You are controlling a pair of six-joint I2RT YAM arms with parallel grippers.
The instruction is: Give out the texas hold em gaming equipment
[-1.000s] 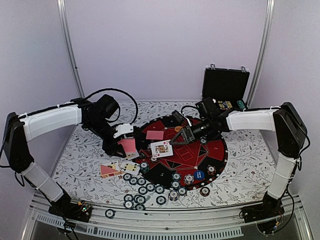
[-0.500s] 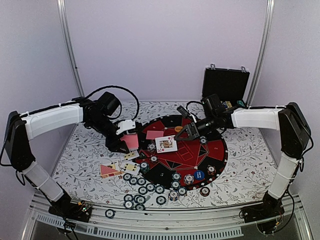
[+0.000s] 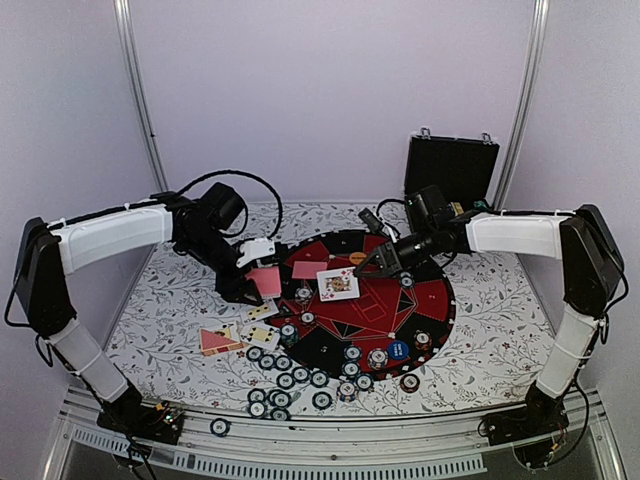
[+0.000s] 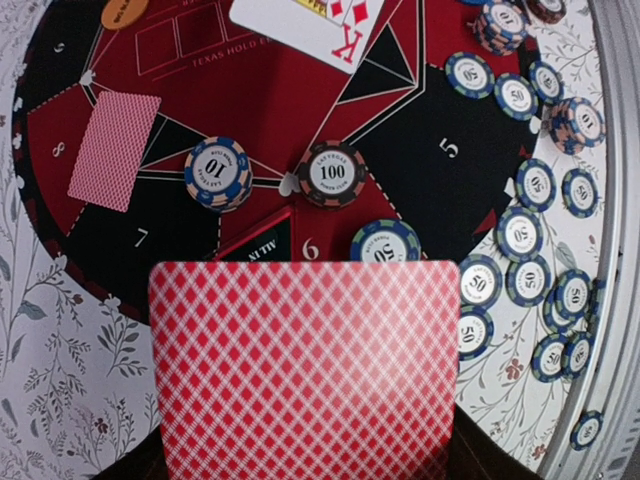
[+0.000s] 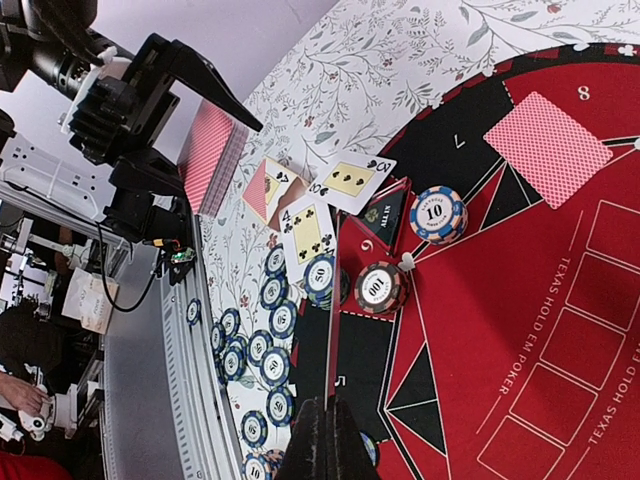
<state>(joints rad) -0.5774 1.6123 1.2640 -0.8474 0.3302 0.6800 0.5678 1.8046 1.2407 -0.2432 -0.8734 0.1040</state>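
1. Whereas a second ago the king card (image 3: 338, 283) hung nearer over the mat (image 3: 425, 300), the top view now shows it farther back, pinched at one edge by the right tool (image 3: 362, 272). The left tool (image 3: 258, 288), clenched on a stack of red-backed cards (image 3: 267, 280), has shifted toward the mat's left rim. The floral-covered bench (image 3: 170, 320) carries the round red-and-black mat. An open black case (image 3: 450, 170) stands at the back right, and lilac walls (image 3: 330, 90) enclose the space. One face-down card (image 3: 309, 270), one orange disc (image 3: 357, 257) and one blue disc (image 3: 398, 350) lie on the mat. Three face-up cards (image 3: 220, 340) lie on the bench beside its left edge. Loose chips (image 3: 285, 380) are strewn along the near rim.
2. In the left wrist view, the stack's back fills the lower frame. Beyond it lie three chips marked 10, 100 and 50, and the single face-down card.
3. In the right wrist view, the right tool's fingers (image 5: 312, 445) press together on the card, which is seen edge-on. The left tool appears at upper left with its stack.
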